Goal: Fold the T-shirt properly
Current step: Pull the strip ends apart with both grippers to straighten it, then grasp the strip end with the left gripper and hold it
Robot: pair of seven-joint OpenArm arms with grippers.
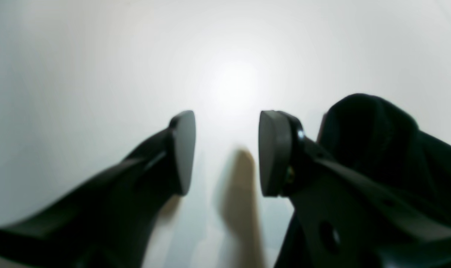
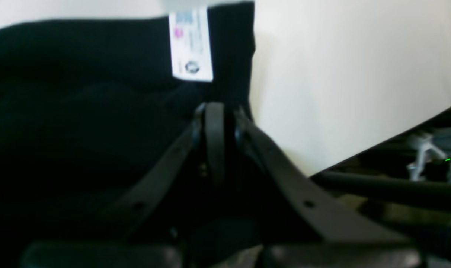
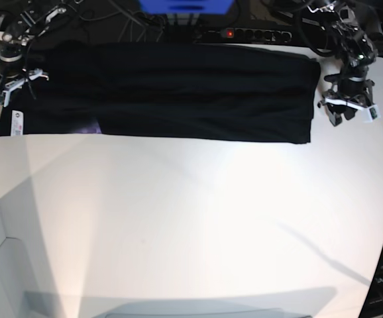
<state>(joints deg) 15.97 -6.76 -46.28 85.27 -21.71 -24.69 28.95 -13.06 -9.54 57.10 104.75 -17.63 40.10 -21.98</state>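
Black T-shirt [image 3: 178, 89] lies flat in a long band across the far side of the white worktop [image 3: 191, 218]. Its white label [image 2: 191, 44] sits at one end. Right gripper [image 2: 220, 111] is closed tight, pinching the T-shirt near that label. Left gripper [image 1: 225, 152] is open w/ nothing in it, just beside the other end.

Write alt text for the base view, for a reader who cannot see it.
A black T-shirt lies folded into a long horizontal band across the far side of a white table. The right claw sits at the shirt's end near a small white label, while the left claw hovers open just off the opposite end.
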